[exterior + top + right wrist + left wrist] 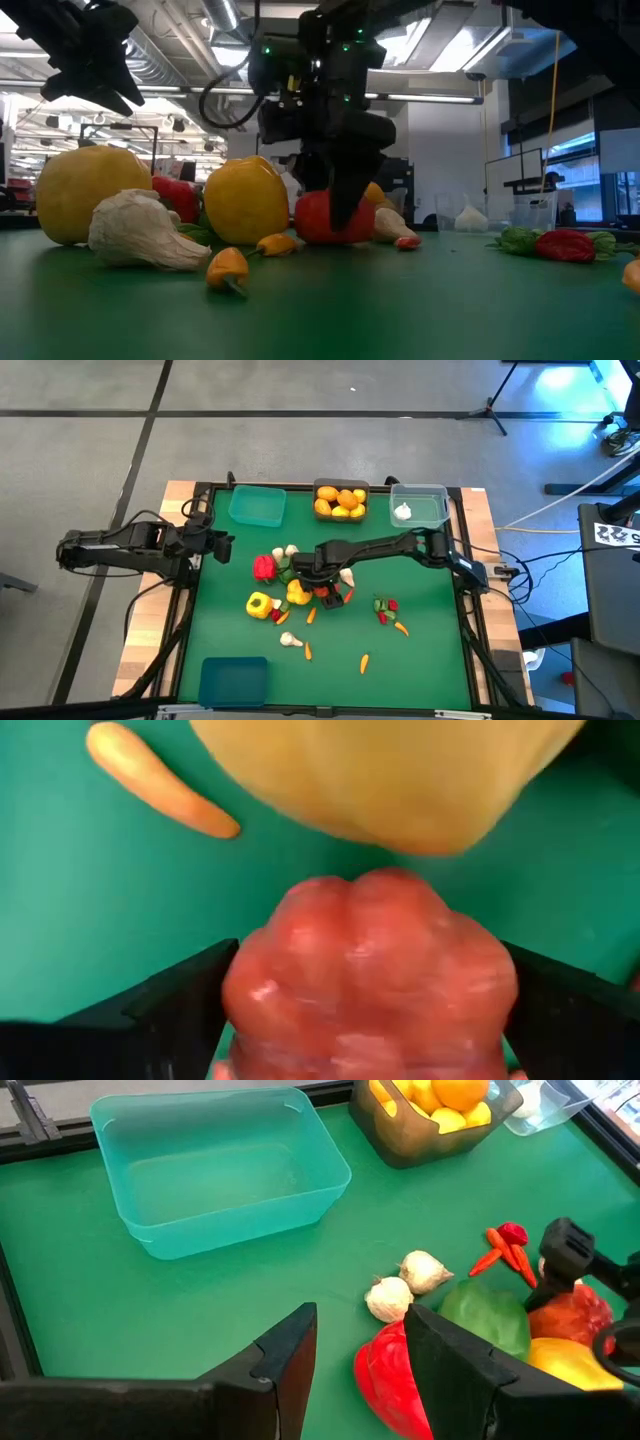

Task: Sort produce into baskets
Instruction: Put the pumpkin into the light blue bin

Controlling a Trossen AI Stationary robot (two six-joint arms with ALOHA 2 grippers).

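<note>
Glossy, lobed red pepper (365, 970) sits between the right gripper's (365, 1020) wide-spread fingers, a smooth yellow pepper (390, 775) beyond. Left gripper (360, 1370) hangs closed, empty.

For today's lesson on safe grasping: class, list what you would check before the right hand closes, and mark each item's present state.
1. Right hand open, a finger on each side of the red pepper: ok.
2. Pepper centred between the fingers: ok.
3. Yellow pepper clear of the grasp: cannot tell, it lies very close.
4. Left hand out of the way, near the table's left edge: ok.
5. Teal basket has room: ok.
</note>
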